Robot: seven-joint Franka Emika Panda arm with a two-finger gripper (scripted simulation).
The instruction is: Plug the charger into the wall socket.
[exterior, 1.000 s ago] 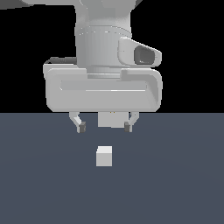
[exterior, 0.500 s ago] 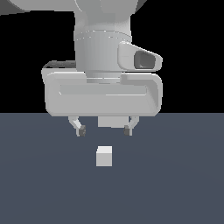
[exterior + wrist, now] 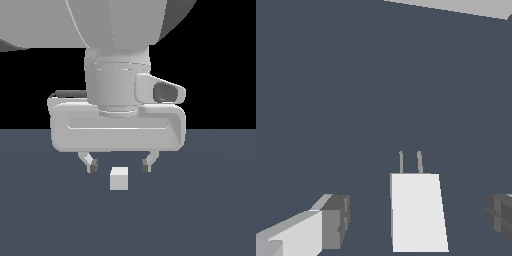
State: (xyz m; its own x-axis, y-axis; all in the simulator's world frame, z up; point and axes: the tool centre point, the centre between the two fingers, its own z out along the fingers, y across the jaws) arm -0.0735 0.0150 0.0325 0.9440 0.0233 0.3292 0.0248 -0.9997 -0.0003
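Wrist view shows the charger (image 3: 417,212) lying between the wide-open claw's (image 3: 421,220) fingers (image 3: 333,220) (pins pointing away). The claw has dropped lower, ready to grab.

A flat, matte slate-blue floor (image 3: 210,220) fills the near half of the scene. Beyond its far edge lies a plain black backdrop (image 3: 220,60), evenly lit throughout.

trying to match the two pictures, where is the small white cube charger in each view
Exterior view: the small white cube charger sits on the dark floor, below and between the gripper fingertips.
Wrist view: the charger lies low in frame, two prongs pointing away.
Shared landmark: the dark grey fingertip pads flanking it.
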